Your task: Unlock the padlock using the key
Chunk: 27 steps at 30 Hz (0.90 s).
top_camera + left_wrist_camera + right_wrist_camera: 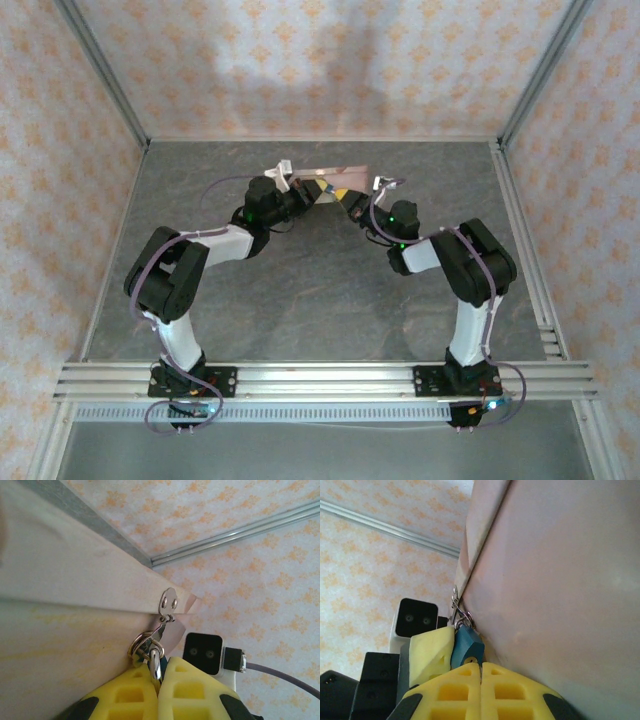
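The padlock (466, 645) has a small teal body and a silver shackle (155, 661), and it hangs from the silver hasp (169, 602) of the pale wooden box (335, 172). My left gripper (159, 672) is shut on the padlock, one yellow finger (432, 652) flat against its side. My right gripper (481, 666) is shut just under the brass keyhole. A thin pale sliver, the key (480, 664), shows in the seam between its tips; most of it is hidden. Both grippers (318, 192) (350, 203) meet at the box's front edge.
The box lies at the back middle of the grey table (300, 290), between the two wrists. Aluminium rails (520, 250) and patterned walls close in the table. The right wrist's camera block (202, 652) sits close beside the left fingers.
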Each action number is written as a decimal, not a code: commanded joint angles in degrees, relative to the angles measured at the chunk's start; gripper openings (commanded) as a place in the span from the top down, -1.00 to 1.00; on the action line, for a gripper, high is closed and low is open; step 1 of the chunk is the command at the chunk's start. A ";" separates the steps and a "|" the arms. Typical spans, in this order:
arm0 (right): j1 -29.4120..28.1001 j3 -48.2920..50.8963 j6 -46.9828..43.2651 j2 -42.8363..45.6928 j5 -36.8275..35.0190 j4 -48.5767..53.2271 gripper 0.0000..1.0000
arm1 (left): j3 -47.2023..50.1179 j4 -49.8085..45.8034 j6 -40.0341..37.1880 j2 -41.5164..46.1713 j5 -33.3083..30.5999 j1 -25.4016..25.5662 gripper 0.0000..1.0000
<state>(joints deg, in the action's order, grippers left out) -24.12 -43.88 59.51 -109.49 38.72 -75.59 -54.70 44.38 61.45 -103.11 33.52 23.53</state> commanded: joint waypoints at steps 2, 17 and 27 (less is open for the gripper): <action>-2.78 -6.44 3.11 0.46 6.48 -4.90 0.91 | -1.22 1.66 -1.85 3.42 21.36 7.80 1.00; -2.26 10.66 -27.73 8.15 0.23 -4.44 0.93 | -0.63 1.92 0.09 4.14 21.24 5.06 1.00; -3.15 13.88 -27.70 9.76 -3.78 -5.00 0.94 | 0.36 2.42 0.07 4.08 21.44 4.95 1.00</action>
<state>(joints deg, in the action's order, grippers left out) -24.99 -30.09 35.05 -100.60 35.53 -78.61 -54.41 41.89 61.30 -102.45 44.53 24.40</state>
